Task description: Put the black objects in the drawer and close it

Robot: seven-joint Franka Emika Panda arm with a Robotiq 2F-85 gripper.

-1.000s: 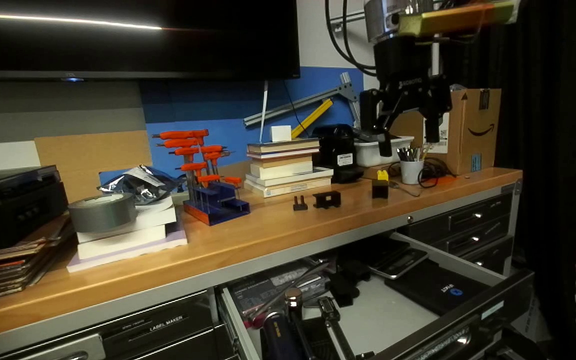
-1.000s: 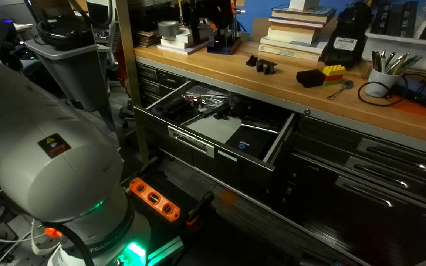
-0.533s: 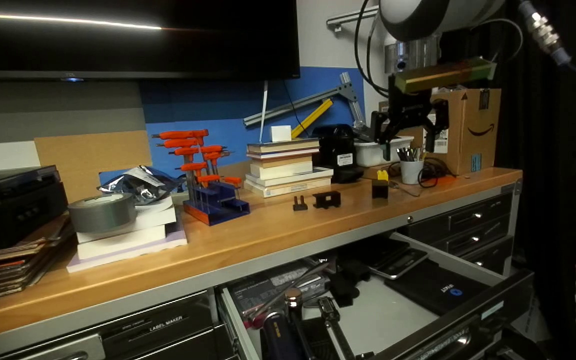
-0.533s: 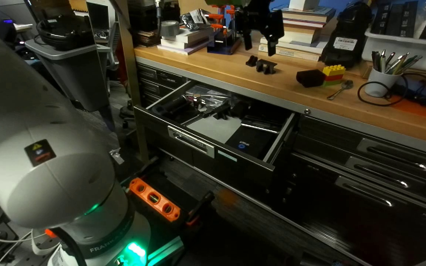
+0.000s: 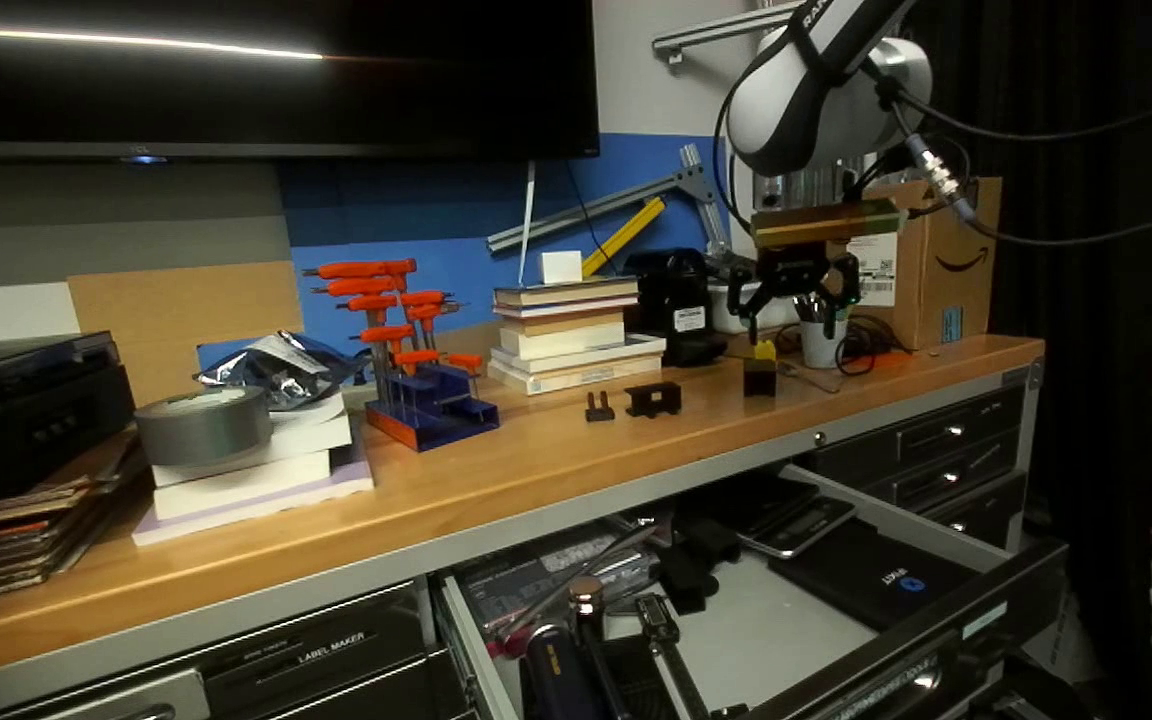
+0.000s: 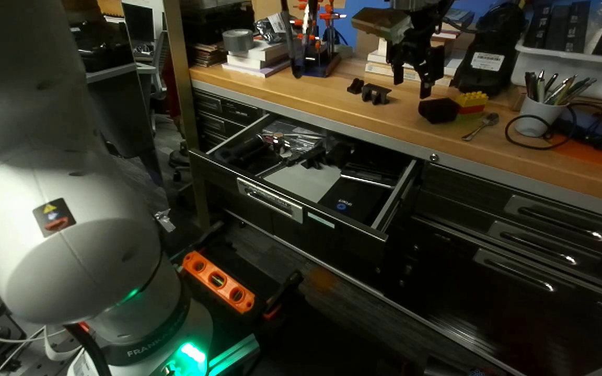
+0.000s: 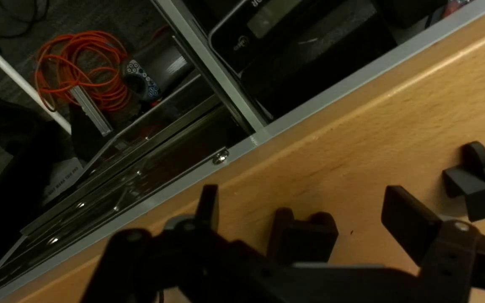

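One wide drawer (image 6: 301, 180), nearest, is pulled out of the cabinet (image 6: 489, 277): shallow, long side parallel to the bench edge, dark front, pale handle strip, light grey floor. Inside it: calipers (image 5: 661, 632), a silver-edged device (image 5: 801, 522), a flat black case (image 5: 871, 575).

Behind it on the wooden benchtop (image 5: 496, 480) sit three black objects (image 6: 376, 94), all small and matte. Pronged piece (image 5: 600, 409): two prongs straight up from a stubby base. Notched bracket (image 5: 654, 399) just beside it: low, oblong, long axis roughly along the bench edge, notches showing on the drawer side. Angular block (image 6: 438, 110) well apart from that pair: chunky, slanted faces, long axis roughly sideways in an exterior view, one end toward the yellow, red and green toy bricks (image 6: 472, 106); just beside them, contact cannot be told.

Gripper (image 6: 412, 86) hangs above the bench near the block, jaws spread wide, fingers pointing down. In the wrist view the block shows between the fingertips, two rounded bumps toward the bench edge. In an exterior view the arm (image 5: 821, 95) slants down from upper right, gripper vertical under it. Farther back: stacked books (image 5: 564, 342), white cup (image 6: 540, 109), cardboard box (image 5: 966, 255).
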